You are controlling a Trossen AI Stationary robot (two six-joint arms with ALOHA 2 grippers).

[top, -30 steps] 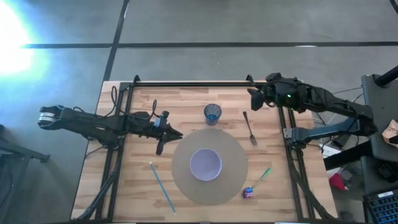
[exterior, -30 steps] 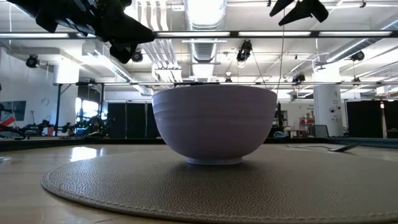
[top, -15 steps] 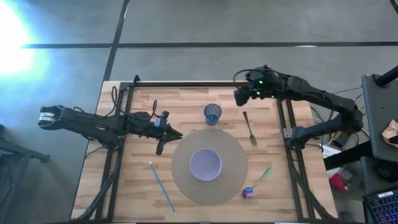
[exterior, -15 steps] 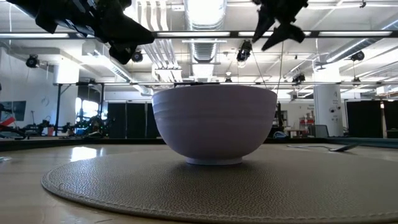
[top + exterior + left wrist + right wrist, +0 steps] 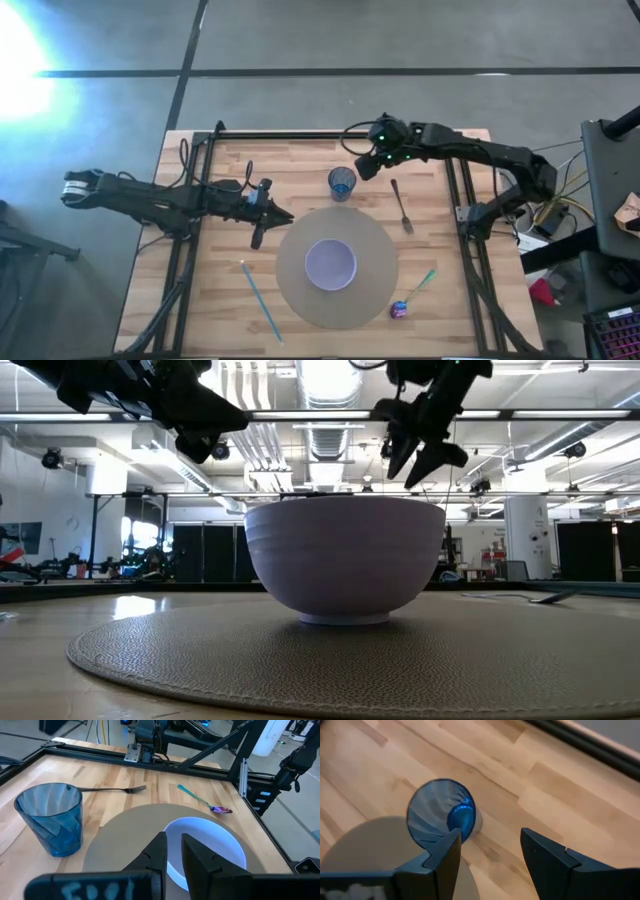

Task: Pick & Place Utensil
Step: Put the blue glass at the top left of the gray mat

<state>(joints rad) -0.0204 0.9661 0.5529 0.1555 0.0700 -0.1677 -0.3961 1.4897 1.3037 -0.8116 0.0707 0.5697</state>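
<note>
From the high view, I read the right gripper (image 5: 368,166) hanging over the far part of the light wooden slatted table (image 5: 210,300), between the translucent blue plastic cup (image 5: 342,183) and the slim silver metal fork (image 5: 401,205), which lies flat just beside the round grey woven placemat (image 5: 375,285); I judge the cup to be the likely target, not yet grasped. The left gripper (image 5: 258,237) waits near the placemat's left edge. A pale lavender ceramic bowl (image 5: 330,264) sits at the mat's centre, probably the drop target. A light blue straw (image 5: 258,298) and a green-handled spoon with a purple bowl (image 5: 412,294) lie nearer the front. In the low view, the right gripper (image 5: 418,455) hangs above the bowl's rim line, fingers spread, nothing between them. In the left wrist view, the left fingers (image 5: 200,862) stand narrowly apart, empty, aimed at the bowl. In the right wrist view, the right fingers (image 5: 547,860) stand wide, with the cup off to the left.
</note>
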